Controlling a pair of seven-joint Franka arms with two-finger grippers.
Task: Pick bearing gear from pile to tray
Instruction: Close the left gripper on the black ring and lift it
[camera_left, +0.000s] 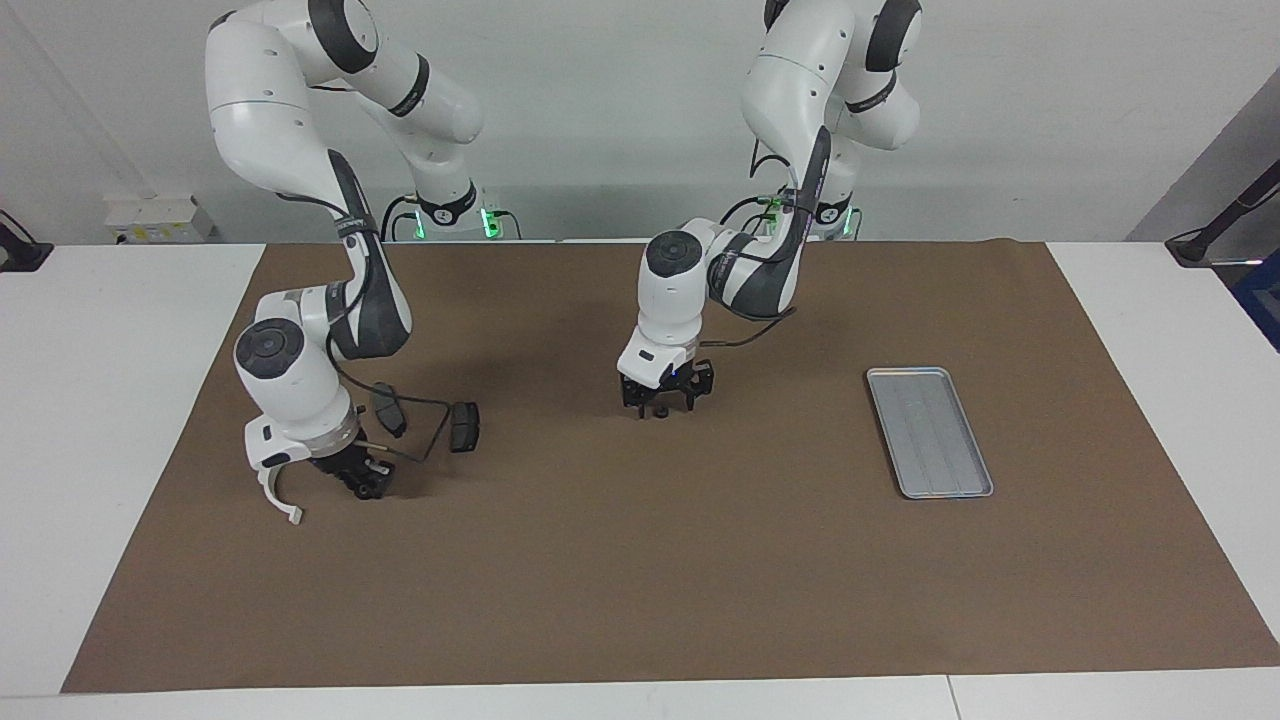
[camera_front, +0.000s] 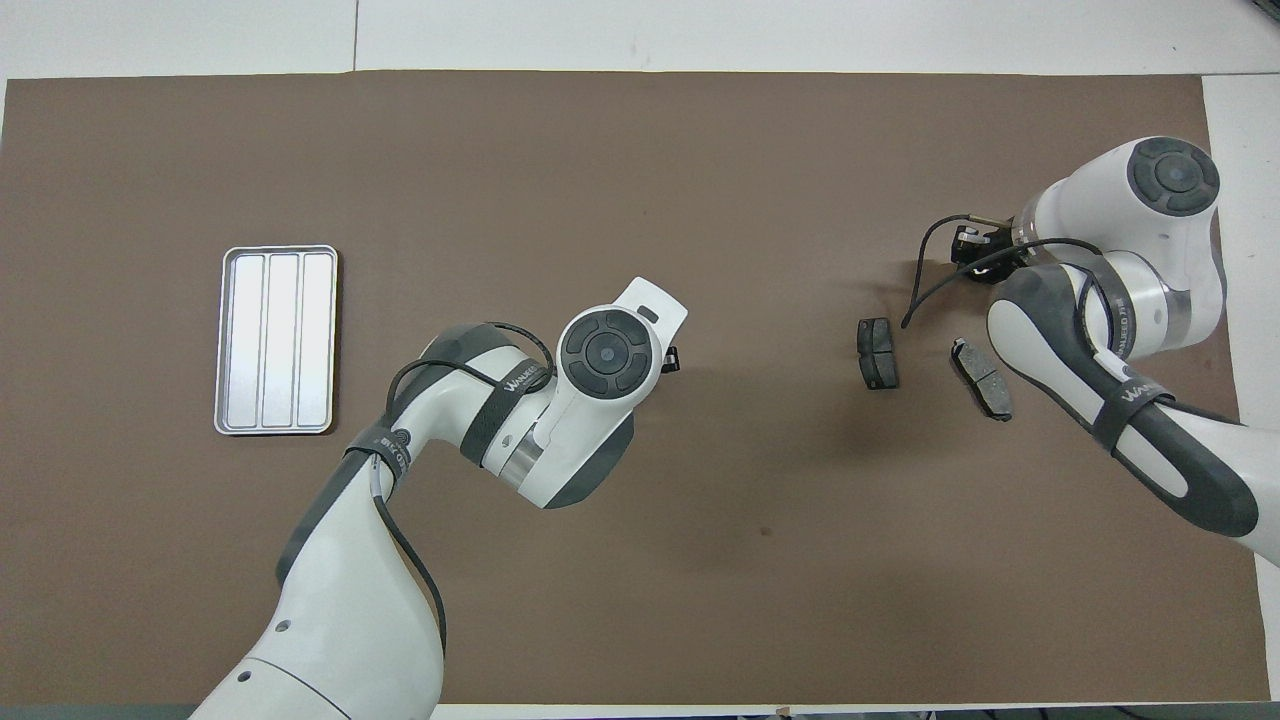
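A tiny black round bearing gear (camera_left: 660, 411) lies on the brown mat mid-table. My left gripper (camera_left: 661, 402) is down over it and open, a finger on either side. In the overhead view the left hand hides that piece, and only a bit of the left gripper (camera_front: 672, 358) shows. The pile is at the right arm's end: a white half-ring (camera_left: 276, 497) and two dark brake pads (camera_left: 388, 408) (camera_left: 464, 426). My right gripper (camera_left: 364, 486) (camera_front: 975, 250) is low at the mat beside the half-ring. The silver tray (camera_left: 930, 432) (camera_front: 277, 340) lies at the left arm's end with nothing in it.
The brake pads (camera_front: 877, 352) (camera_front: 982, 378) lie nearer the robots than the right gripper. A black cable (camera_left: 425, 430) loops from the right wrist over the mat near the pads. A brown mat (camera_left: 640, 580) covers most of the white table.
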